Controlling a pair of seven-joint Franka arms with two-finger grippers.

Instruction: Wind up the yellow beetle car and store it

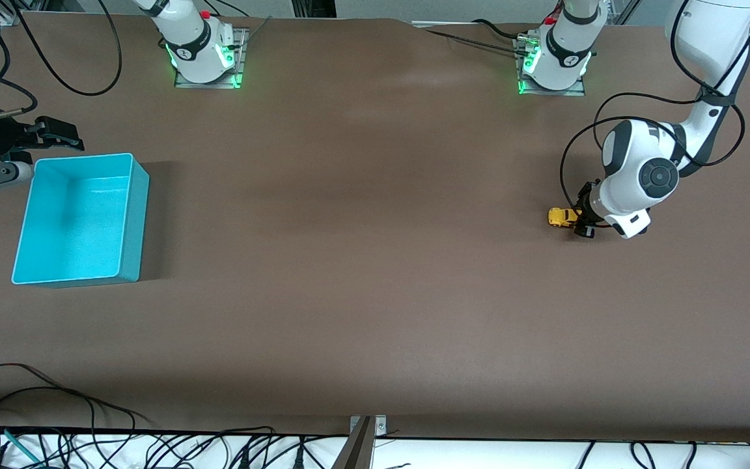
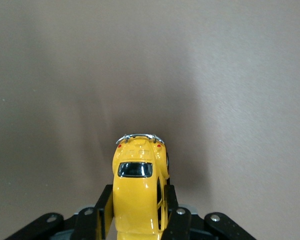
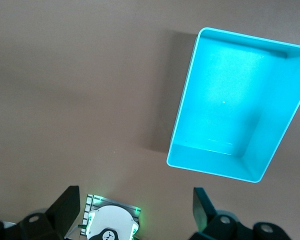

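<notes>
- Small glossy yellow beetle-shaped toy car (image 2: 136, 192), dark windows: sat on the brown table (image 1: 375, 260), clenched between the left pincer (image 2: 136, 220) fingers.
- Right pincer (image 3: 135, 212): waited with fingers spread wide, in the air just beside the open rectangular turquoise plastic bin (image 1: 79, 218), well apart from the car.

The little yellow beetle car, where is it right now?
The yellow beetle car sits on the table at the left arm's end, pinched in the left gripper.
</notes>
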